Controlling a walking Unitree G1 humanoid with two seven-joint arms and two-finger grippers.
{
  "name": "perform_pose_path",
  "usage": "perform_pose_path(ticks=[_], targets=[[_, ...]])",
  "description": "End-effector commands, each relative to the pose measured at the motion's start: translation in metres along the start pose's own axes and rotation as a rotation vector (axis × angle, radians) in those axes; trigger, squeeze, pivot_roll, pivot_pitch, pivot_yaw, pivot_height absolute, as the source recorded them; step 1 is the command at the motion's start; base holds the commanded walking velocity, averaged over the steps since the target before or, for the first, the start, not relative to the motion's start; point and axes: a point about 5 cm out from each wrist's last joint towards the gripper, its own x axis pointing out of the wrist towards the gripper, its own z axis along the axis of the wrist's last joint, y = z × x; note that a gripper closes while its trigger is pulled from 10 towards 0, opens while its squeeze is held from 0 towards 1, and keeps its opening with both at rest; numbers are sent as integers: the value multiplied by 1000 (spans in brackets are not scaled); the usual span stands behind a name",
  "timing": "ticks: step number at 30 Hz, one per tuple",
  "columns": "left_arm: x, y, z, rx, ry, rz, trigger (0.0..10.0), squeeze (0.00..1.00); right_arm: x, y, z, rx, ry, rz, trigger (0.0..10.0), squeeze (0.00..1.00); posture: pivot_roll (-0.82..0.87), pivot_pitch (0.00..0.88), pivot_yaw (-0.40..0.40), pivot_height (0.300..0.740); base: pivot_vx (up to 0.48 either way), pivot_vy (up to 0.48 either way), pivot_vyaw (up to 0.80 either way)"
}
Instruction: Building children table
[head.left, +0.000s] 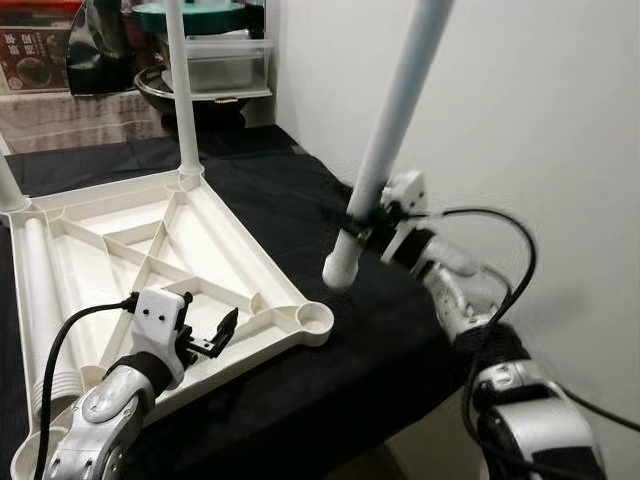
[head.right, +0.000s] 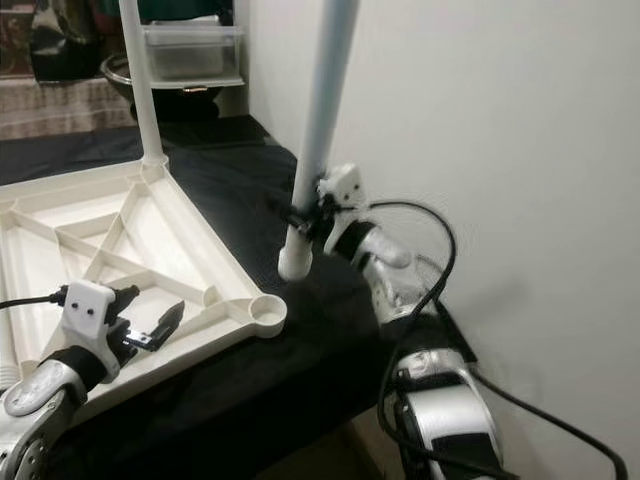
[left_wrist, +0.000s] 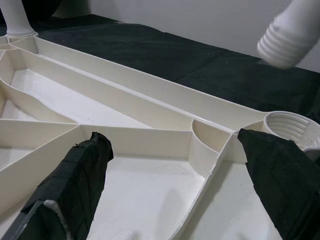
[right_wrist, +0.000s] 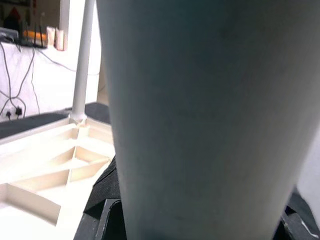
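a lived-in home room, used partly for storage. a black cloth (head.left: 300, 200) covers the work surface against a plain white wall (head.left: 520, 110). behind it household clutter piles up: a clear plastic storage bin (head.left: 228, 62), a metal bowl (head.left: 160, 88), a printed carton (head.left: 35, 55). the right wrist view shows loose cables (right_wrist: 12, 75) trailing down a far wall.

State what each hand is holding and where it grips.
The right hand grips a white table leg low on its shaft, just above the threaded end. The left hand is open, holding nothing, over the upturned tabletop.
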Motion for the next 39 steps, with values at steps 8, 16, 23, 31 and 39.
perform_pose_path(ticks=[8, 16, 23, 31, 39], targets=[[-1, 1, -1, -9, 7, -9, 10000, 0, -5, 8, 7, 58, 1, 195, 0, 0, 62, 0, -108, 740, 0, 0, 0], [-2, 0, -1, -18, 6, -15, 10000, 0, -14, 21, -9, 106, 75, 332, 0, 0, 68, 0, -115, 740, 0, 0, 0], [-1, -1, -1, -23, 3, -18, 10000, 0, -19, 24, -24, 142, 139, 379, 0, 0, 70, 0, -119, 740, 0, 0, 0], [-1, -2, -1, -24, 3, -18, 10000, 0, -17, 33, -30, 130, 176, 424, 0, 0, 76, 0, -125, 740, 0, 0, 0], [0, -4, -1, -25, -1, -22, 10000, 0, -7, 45, -39, 98, 233, 495, 0, 0, 77, 0, -137, 740, 0, 0, 0]])
